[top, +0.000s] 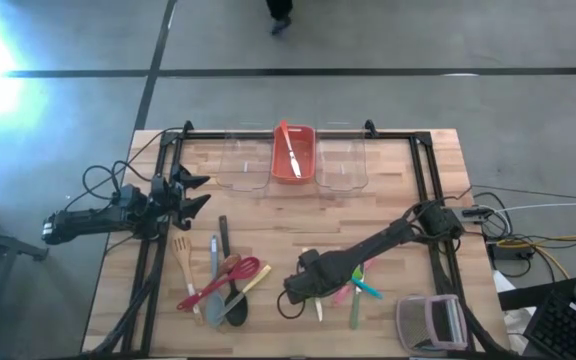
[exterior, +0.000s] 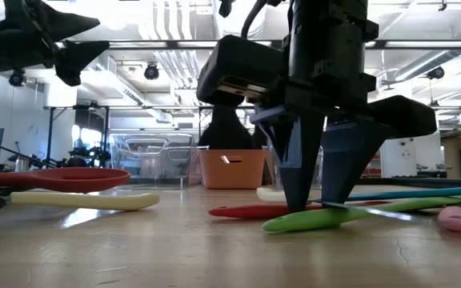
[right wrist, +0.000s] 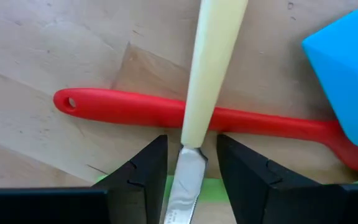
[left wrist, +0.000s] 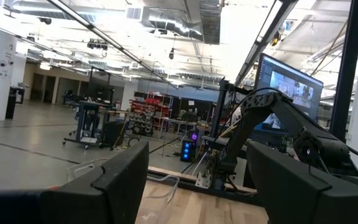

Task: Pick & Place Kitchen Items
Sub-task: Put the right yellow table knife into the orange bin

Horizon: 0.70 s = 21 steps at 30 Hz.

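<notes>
Right gripper (right wrist: 191, 168) fingers narrow around cream-handled steel knife (right wrist: 194, 112), not yet clamped; thin, stiff, slippery, best gripped at handle-blade junction.

Between my black fingers (right wrist: 143, 177): cream-handled, silver-bladed knife (right wrist: 194, 124). Beneath the knife: red spoon (right wrist: 185, 115), green utensil (right wrist: 211, 188).

The right pincer (top: 290, 292) hangs low over small plastic spoons (top: 358, 290) on the table (top: 388, 190); the left pincer (top: 196, 193) waits at its edge.
</notes>
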{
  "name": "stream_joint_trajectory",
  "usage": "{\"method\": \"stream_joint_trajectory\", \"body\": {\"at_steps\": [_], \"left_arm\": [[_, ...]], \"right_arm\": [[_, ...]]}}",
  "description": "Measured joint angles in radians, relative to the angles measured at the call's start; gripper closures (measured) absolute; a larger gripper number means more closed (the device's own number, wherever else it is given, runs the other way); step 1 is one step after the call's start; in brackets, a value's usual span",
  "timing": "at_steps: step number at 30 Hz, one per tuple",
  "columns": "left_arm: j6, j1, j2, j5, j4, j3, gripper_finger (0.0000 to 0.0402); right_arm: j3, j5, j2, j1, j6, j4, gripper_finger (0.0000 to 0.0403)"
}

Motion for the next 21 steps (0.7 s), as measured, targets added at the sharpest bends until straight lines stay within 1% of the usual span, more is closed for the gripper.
{"method": "stream_joint_trajectory", "body": {"at_steps": [8, 13, 17, 21], "left_arm": [[0.0, 0.0, 0.0, 0.0, 0.0, 0.0, 0.0128], [0.0, 0.0, 0.0, 0.0, 0.0, 0.0, 0.0129], [0.0, 0.0, 0.0, 0.0, 0.0, 0.0, 0.0128], [0.0, 0.0, 0.0, 0.0, 0.0, 0.0, 0.0128]], "right_arm": [[-0.004, -0.024, 0.023, -0.005, -0.021, -0.007, 0.0297], [-0.004, -0.06, 0.034, -0.006, -0.04, -0.013, 0.0329], [-0.005, -0.065, 0.032, -0.006, -0.048, -0.012, 0.0353], [-0.006, -0.072, 0.028, -0.006, -0.055, -0.012, 0.0358]]}}
